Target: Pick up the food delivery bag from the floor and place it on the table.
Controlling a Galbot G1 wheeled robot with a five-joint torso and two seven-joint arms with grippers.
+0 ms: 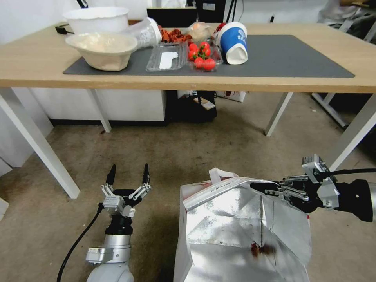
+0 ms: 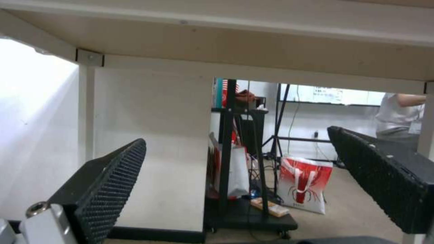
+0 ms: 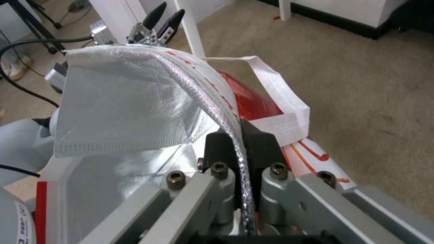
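The food delivery bag (image 1: pixel 235 231) stands open on the floor (image 1: pixel 188 156) at the lower right, its silver foil lining showing, with a dark stain inside. My right gripper (image 1: pixel 260 187) is shut on the bag's top rim; the right wrist view shows the foil edge (image 3: pixel 235 135) pinched between its black pads, with a white strap handle (image 3: pixel 282 101) beside it. My left gripper (image 1: pixel 127 174) stands open to the left of the bag, fingers pointing toward the table (image 1: pixel 35 58), nothing between them. Its ribbed pads (image 2: pixel 113 183) frame the table's underside.
On the table's dark grey mat (image 1: pixel 290 55) lie white bowls (image 1: pixel 103 49), a clear tray (image 1: pixel 166 58), tomatoes (image 1: pixel 201 55) and a tipped blue-and-white cup (image 1: pixel 235 41). White table legs (image 1: pixel 35 141) stand left and right. A black cart (image 2: pixel 244 189) and a red bag (image 2: pixel 303 186) sit beyond.
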